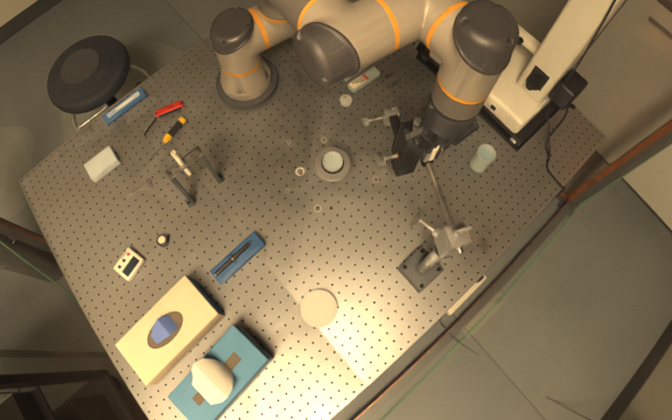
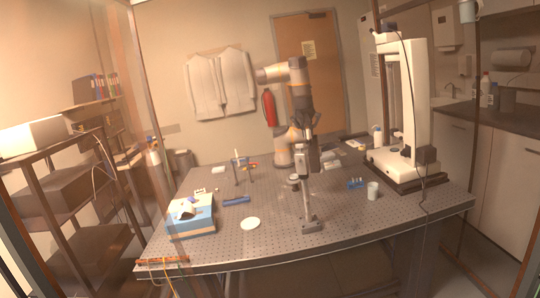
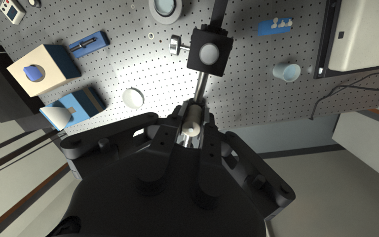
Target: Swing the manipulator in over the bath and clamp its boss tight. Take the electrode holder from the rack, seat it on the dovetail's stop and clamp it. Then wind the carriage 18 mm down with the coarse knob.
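Observation:
The manipulator's black head stands to the right of the round bath, not over it. It sits at the end of a sideways rod clamped to a post on a base plate. My gripper is at the top of the manipulator, and its fingers are closed on a white cylindrical handle there. The electrode holder rests in the rack on the left part of the table.
Behind the work stands a white microscope stand on a dark base. A pale cup is right of the manipulator. A tissue box, a blue box and a white disc lie toward the front edge.

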